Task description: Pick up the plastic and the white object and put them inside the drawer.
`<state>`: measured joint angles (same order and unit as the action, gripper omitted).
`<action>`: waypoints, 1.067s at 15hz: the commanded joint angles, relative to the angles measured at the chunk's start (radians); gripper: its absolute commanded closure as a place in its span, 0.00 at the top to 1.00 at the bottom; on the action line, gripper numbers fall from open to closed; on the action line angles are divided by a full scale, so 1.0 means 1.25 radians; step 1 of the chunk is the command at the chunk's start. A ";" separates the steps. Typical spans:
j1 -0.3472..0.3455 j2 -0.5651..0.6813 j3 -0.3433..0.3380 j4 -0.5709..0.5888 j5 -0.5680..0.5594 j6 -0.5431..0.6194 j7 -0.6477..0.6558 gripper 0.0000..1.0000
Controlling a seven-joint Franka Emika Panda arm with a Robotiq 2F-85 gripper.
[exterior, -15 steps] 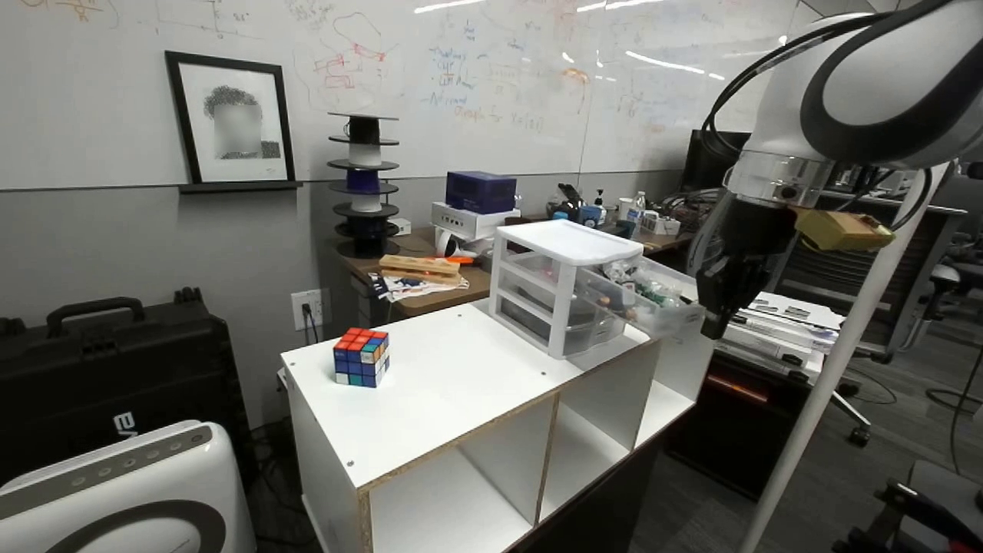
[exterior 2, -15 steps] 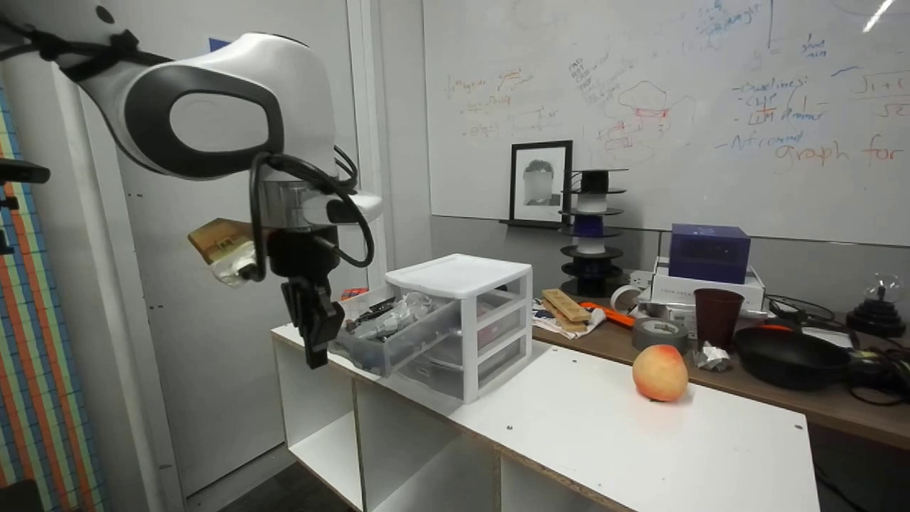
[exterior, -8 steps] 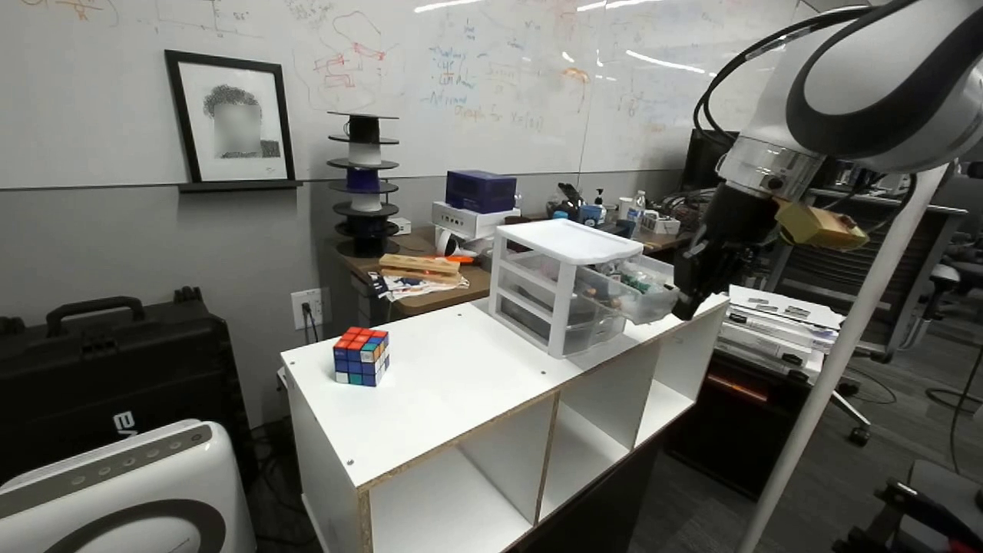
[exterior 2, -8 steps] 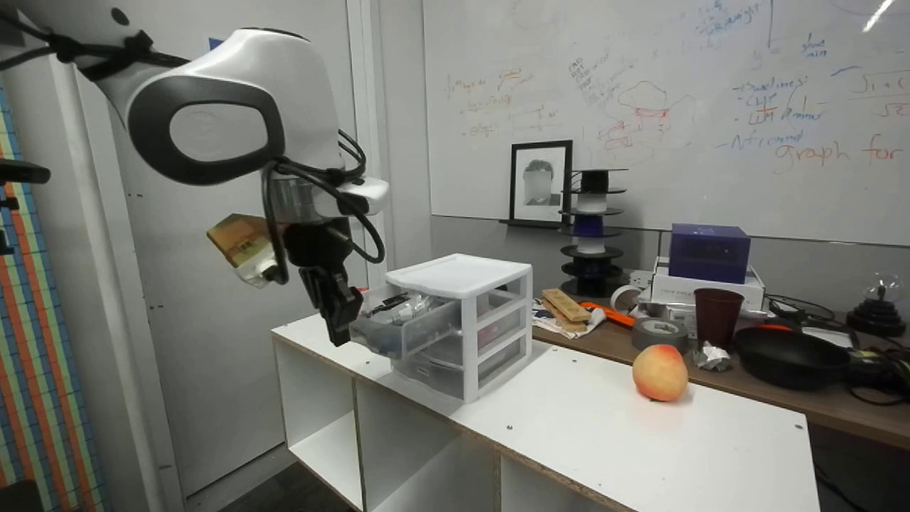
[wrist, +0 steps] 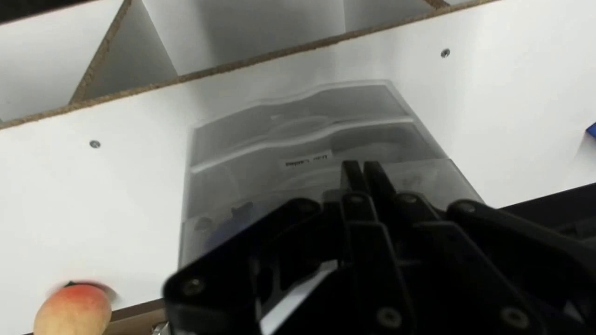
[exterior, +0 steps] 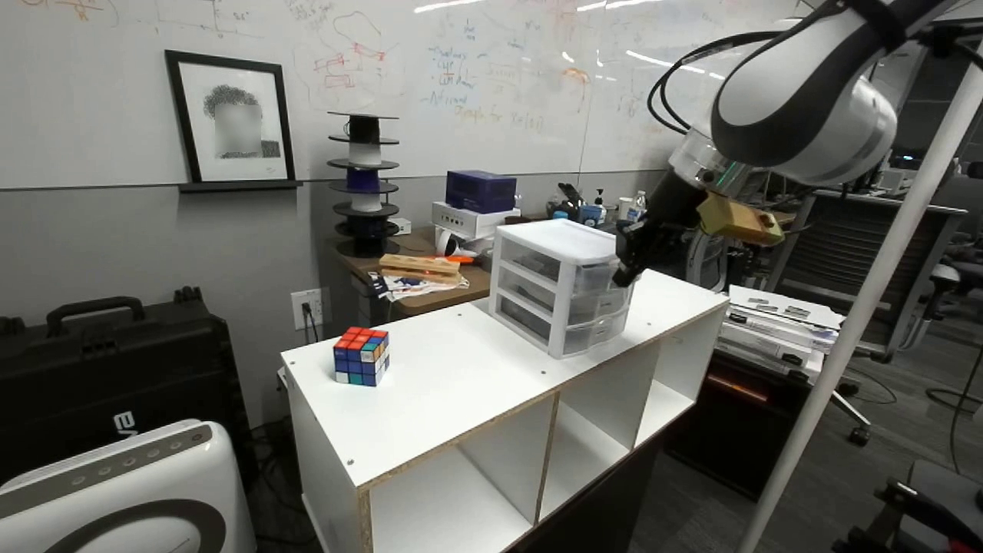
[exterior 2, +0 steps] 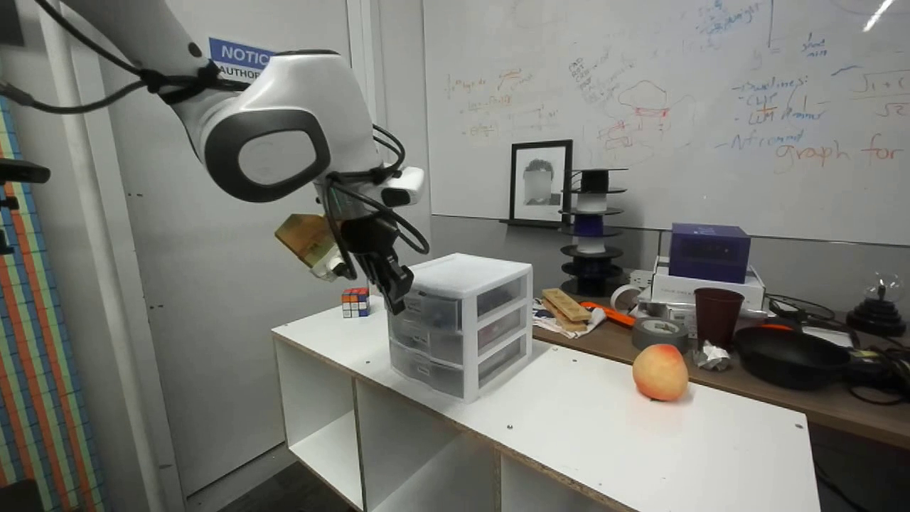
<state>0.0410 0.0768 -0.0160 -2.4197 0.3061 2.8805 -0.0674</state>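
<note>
Standing near the newly pushed-in top drawer (exterior 2: 435,313), the gripper (wrist: 362,166), drawn narrow with nothing visibly held, had apparently finished the stowing.

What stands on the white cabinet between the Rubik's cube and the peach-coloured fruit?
The drawer unit stands between the cube and the fruit; this shows in an exterior view.

scribbled whiteboard (exterior: 530,77) above grey wall (exterior: 246,261); brown desk (exterior: 477,286), dark floor (exterior: 910,438).
</note>
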 commanded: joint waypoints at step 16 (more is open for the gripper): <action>-0.003 -0.151 -0.103 0.091 -0.539 -0.416 0.512 0.10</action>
<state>0.0744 0.0104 -0.2038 -2.3106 -0.3226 2.5562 0.5107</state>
